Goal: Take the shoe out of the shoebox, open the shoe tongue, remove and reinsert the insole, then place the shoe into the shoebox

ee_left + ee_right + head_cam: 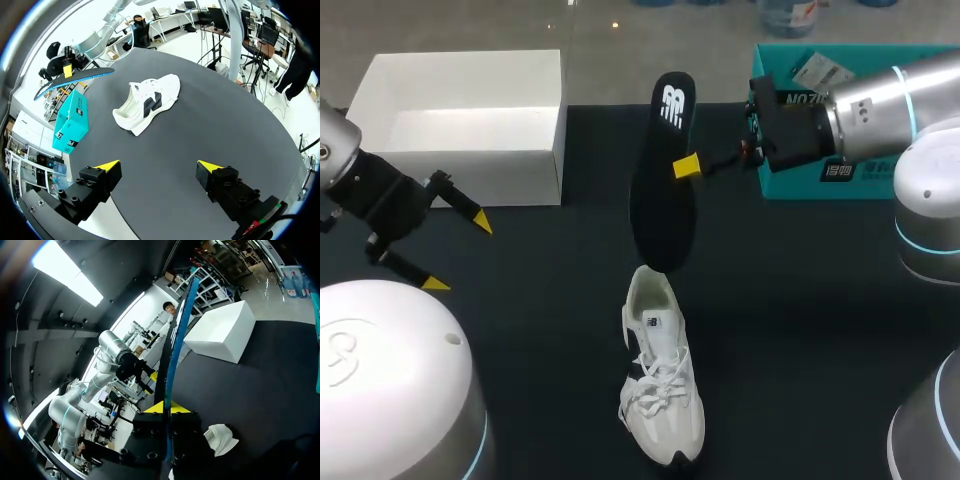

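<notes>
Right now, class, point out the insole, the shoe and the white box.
insole (652,215): head view, its black middle.
shoe (660,385): head view, its laces.
white box (510,178): head view, its front wall.

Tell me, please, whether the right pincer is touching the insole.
Touching. The right wrist view shows the right pincer shut on the insole, one yellow tip on either side.
</notes>
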Controlling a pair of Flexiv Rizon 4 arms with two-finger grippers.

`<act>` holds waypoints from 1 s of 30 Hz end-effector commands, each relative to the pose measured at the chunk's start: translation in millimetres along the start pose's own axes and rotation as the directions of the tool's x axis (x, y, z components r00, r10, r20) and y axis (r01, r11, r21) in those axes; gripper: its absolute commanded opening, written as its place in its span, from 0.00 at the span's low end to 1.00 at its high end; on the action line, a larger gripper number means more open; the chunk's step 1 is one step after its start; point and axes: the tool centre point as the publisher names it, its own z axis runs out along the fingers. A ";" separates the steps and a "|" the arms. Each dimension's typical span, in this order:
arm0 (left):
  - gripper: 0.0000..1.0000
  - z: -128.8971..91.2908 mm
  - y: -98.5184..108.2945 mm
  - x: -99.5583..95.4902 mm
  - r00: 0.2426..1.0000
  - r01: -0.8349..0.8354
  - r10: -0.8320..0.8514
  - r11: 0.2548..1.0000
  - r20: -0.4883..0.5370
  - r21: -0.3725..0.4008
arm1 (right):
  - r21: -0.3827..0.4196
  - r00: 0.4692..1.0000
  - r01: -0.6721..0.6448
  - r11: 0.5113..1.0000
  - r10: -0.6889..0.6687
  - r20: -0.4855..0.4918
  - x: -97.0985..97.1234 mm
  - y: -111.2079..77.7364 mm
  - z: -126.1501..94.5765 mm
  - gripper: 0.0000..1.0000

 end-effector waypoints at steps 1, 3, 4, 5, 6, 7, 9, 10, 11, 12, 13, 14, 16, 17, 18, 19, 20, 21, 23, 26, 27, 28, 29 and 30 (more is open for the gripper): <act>1.00 0.6 0.1 -0.2 1.000 0.000 0.000 1.000 -0.002 -0.002 | 0.000 1.000 -0.001 1.000 0.001 0.003 0.3 -0.6 0.9 0.00; 1.00 0.6 0.1 -0.2 1.000 0.000 0.000 1.000 -0.002 -0.002 | 0.000 1.000 -0.001 1.000 0.001 0.003 0.3 -0.6 0.9 0.00; 1.00 0.6 0.1 -0.2 1.000 0.000 0.000 1.000 -0.002 -0.002 | 0.000 1.000 -0.001 1.000 0.001 0.003 0.3 -0.6 0.9 0.00; 1.00 0.6 0.1 -0.2 1.000 0.000 0.000 1.000 -0.002 -0.002 | 0.000 1.000 -0.001 1.000 0.001 0.003 0.3 -0.6 0.9 0.00; 1.00 0.6 0.1 -0.2 1.000 0.000 0.000 1.000 -0.002 -0.002 | 0.000 1.000 -0.001 1.000 0.001 0.003 0.3 -0.6 0.9 0.00; 1.00 0.6 0.1 -0.2 1.000 0.000 0.000 1.000 -0.002 -0.002 | 0.000 1.000 -0.001 1.000 0.001 0.003 0.3 -0.6 0.9 0.00; 1.00 0.6 0.1 -0.2 1.000 0.000 0.000 1.000 -0.002 -0.002 | -0.003 1.000 0.002 1.000 -0.002 0.003 -5.5 1.6 1.6 0.00; 1.00 0.6 0.1 -0.2 1.000 0.000 0.000 1.000 -0.002 -0.002 | -0.008 1.000 0.005 1.000 -0.005 0.003 -8.3 2.7 2.1 0.00; 1.00 0.6 0.1 -0.2 1.000 0.000 0.000 1.000 -0.002 -0.002 | -0.010 1.000 0.006 1.000 -0.006 0.003 -10.0 3.7 2.8 0.00; 1.00 0.6 0.1 -0.2 1.000 0.000 0.000 1.000 -0.002 -0.002 | -0.012 1.000 0.009 1.000 -0.009 0.004 -12.4 4.5 3.7 0.00; 1.00 0.6 0.1 -0.2 1.000 0.000 0.000 1.000 -0.002 -0.002 | -0.016 1.000 0.010 1.000 -0.010 0.005 -15.0 5.0 4.5 0.00; 1.00 0.6 0.1 -0.2 1.000 0.000 0.000 1.000 -0.002 -0.002 | -0.016 1.000 0.011 1.000 -0.011 0.006 -17.6 5.1 6.0 0.00; 1.00 0.6 0.1 -0.2 1.000 0.000 0.000 1.000 -0.002 -0.002 | -0.019 1.000 0.018 1.000 -0.018 0.007 -21.7 5.5 8.9 0.00; 1.00 0.6 0.1 -0.2 1.000 0.000 0.000 1.000 -0.002 -0.002 | -0.018 1.000 0.025 1.000 -0.025 0.014 -22.7 5.7 11.1 0.00; 1.00 0.6 0.1 -0.2 1.000 0.000 0.000 1.000 -0.002 -0.002 | -0.018 0.999 0.029 0.999 -0.029 0.016 -24.8 5.5 12.7 0.00; 1.00 0.6 0.1 -0.2 1.000 0.000 0.000 1.000 -0.002 -0.002 | -0.019 0.999 0.030 0.999 -0.030 0.016 -27.7 4.7 13.8 0.00; 1.00 0.6 0.1 -0.2 1.000 0.000 0.000 1.000 -0.002 -0.002 | -0.023 0.999 0.029 0.999 -0.028 0.018 -30.5 4.0 14.9 0.00; 1.00 0.6 0.1 -0.2 1.000 0.000 0.000 1.000 -0.002 -0.002 | -0.027 0.999 0.025 0.999 -0.024 0.021 -33.9 3.4 16.3 0.00; 1.00 0.6 0.1 -0.2 1.000 0.000 0.000 1.000 -0.002 -0.002 | -0.033 0.999 0.018 0.999 -0.017 0.027 -39.7 3.5 17.6 0.00; 1.00 0.6 0.1 -0.2 1.000 0.000 0.000 1.000 -0.002 -0.002 | -0.030 0.999 0.017 0.999 -0.016 0.045 -47.3 3.3 19.7 0.00; 1.00 0.6 0.1 -0.2 1.000 0.000 0.000 1.000 -0.002 -0.002 | -0.031 0.999 0.014 0.999 -0.012 0.052 -51.3 1.8 20.0 0.00; 1.00 0.6 0.1 -0.2 1.000 0.000 0.000 1.000 -0.002 -0.002 | -0.030 0.998 0.006 1.000 -0.004 0.059 -54.2 0.0 20.6 0.00; 1.00 0.6 0.1 -0.2 1.000 0.000 0.000 1.000 -0.002 -0.002 | -0.031 0.998 0.004 1.000 -0.002 0.060 -55.9 -1.7 21.5 0.00; 1.00 0.6 0.1 -0.2 1.000 0.000 0.000 1.000 -0.002 -0.002 | -0.033 0.998 -0.004 0.999 0.006 0.067 -57.7 -3.8 22.2 0.00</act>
